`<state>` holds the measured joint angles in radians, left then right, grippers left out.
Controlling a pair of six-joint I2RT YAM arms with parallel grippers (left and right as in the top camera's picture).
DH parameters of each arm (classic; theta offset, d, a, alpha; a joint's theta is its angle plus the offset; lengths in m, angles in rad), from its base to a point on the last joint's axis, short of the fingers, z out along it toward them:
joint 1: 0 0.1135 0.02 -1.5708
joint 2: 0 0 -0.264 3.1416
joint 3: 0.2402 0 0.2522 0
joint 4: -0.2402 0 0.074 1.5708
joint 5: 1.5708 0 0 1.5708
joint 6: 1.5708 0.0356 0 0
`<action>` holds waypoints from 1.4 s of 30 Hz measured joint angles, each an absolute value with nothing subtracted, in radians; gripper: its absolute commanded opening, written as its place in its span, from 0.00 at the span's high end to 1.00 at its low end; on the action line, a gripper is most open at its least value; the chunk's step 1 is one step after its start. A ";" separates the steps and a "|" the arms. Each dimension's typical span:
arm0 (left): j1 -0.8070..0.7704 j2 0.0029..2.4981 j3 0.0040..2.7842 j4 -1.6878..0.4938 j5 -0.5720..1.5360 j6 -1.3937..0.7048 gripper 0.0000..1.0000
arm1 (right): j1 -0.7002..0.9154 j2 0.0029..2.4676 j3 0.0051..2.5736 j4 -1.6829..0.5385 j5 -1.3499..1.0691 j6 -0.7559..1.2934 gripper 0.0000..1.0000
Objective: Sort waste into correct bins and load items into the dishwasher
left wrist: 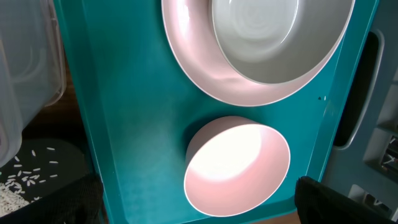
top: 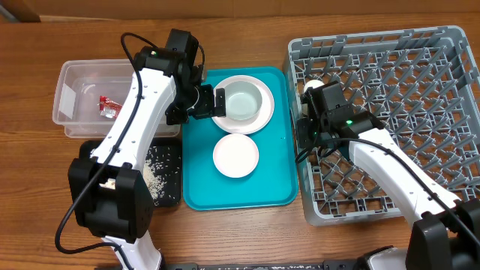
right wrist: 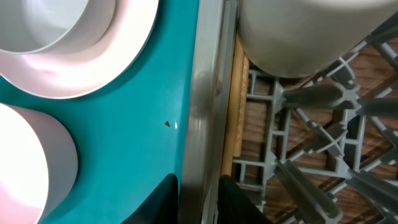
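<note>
Sachet (top: 109, 106) in tub (top: 67, 75) | rice (top: 157, 169), blk tray (top: 173, 192) | cup (right wrist: 292, 31) in rack (top: 420, 75) | L gripper (top: 217, 103) wide, R gripper (right wrist: 198, 200) ajar, empty

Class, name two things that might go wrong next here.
The bowl sits loose in the large plate; if the open left claw lifts the plate's rim, the bowl may slide off. The cup rests by the edge of the rack, close to the right claw; a bump may tip it.

Wood-grain table (top: 37, 187), glossy white bowl (top: 244, 101), clear plastic tub (top: 90, 75), grey plastic rack (top: 390, 36), smooth teal tray (top: 274, 172)
</note>
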<state>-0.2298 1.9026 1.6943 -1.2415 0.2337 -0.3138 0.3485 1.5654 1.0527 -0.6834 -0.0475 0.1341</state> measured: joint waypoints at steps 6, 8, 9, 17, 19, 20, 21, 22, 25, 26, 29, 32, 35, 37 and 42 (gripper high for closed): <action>-0.230 1.903 1.694 -1.242 0.234 -0.314 0.00 | 0.349 1.565 1.053 -0.670 -0.052 0.134 0.82; -0.230 1.903 1.694 -1.242 0.234 -0.314 0.00 | 0.349 1.565 1.053 -0.665 -0.051 0.134 0.82; -0.230 1.903 1.694 -1.242 0.234 -0.314 0.00 | 0.349 1.565 1.053 -0.663 -0.051 0.134 0.83; -0.230 1.903 1.694 -1.242 0.234 -0.314 0.00 | 0.349 1.565 1.053 -0.635 -0.048 0.134 0.89; -0.230 1.903 1.694 -1.241 0.234 -0.314 0.00 | 0.349 1.565 1.053 -0.632 -0.047 0.143 0.90; -0.230 1.903 1.694 -1.242 0.234 -0.314 0.00 | 0.349 1.565 1.053 -0.631 -0.047 0.146 0.90; -0.230 1.903 1.694 -1.242 0.234 -0.314 0.00 | 0.349 1.565 1.053 -0.630 -0.047 0.146 0.90; -0.230 1.903 1.694 -1.241 0.234 -0.314 0.00 | 0.349 1.565 1.053 -0.629 -0.047 0.149 0.90; -0.230 1.903 1.694 -1.242 0.234 -0.314 0.00 | 0.349 1.565 1.053 -0.628 -0.046 0.153 0.90; -0.230 1.903 1.694 -1.242 0.234 -0.314 0.00 | 0.349 1.565 1.052 -0.626 -0.047 0.154 0.90; -0.230 1.903 1.694 -1.242 0.234 -0.314 0.00 | 0.349 1.566 1.050 -0.612 -0.044 0.158 0.90; -0.230 1.903 1.694 -1.242 0.234 -0.314 0.00 | 0.349 1.567 1.046 -0.602 -0.044 0.160 0.90; -0.230 1.903 1.694 -1.242 0.234 -0.314 0.00 | 0.349 1.567 1.046 -0.598 -0.044 0.161 0.90; -0.230 1.903 1.694 -1.242 0.234 -0.314 0.00 | 0.349 1.567 1.045 -0.598 -0.044 0.162 0.90; -0.230 1.903 1.694 -1.242 0.234 -0.314 0.00 | 0.349 1.567 1.045 -0.598 -0.044 0.162 0.85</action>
